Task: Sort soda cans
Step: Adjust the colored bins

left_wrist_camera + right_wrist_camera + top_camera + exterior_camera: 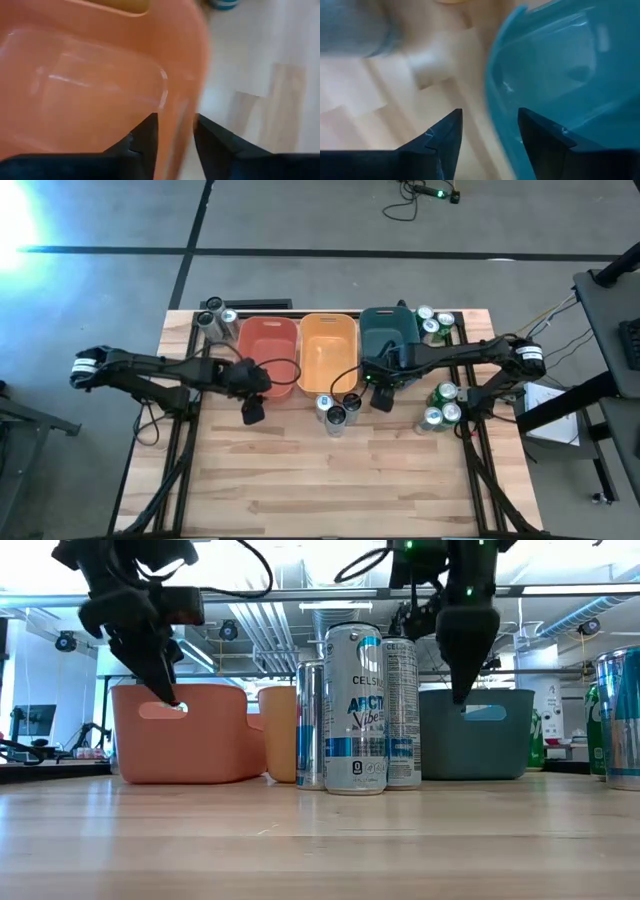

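Observation:
Three blue-and-silver soda cans (335, 412) (357, 710) stand upright on the table in front of the orange bin (327, 345). My left gripper (252, 412) (170, 695) is open at the near rim of the red bin (268, 345). In its wrist view the bin's rim (176, 120) shows between the fingers. My right gripper (381, 398) (460, 690) is open at the near left corner of the teal bin (392, 330), with the bin's rim and some table between its fingers (490, 135). Neither gripper holds a can.
Green cans stand in a group at the right edge (441, 405), and more at the far right corner (434, 322). Dark grey cans (215, 320) stand at the far left corner. The near half of the table is free wood.

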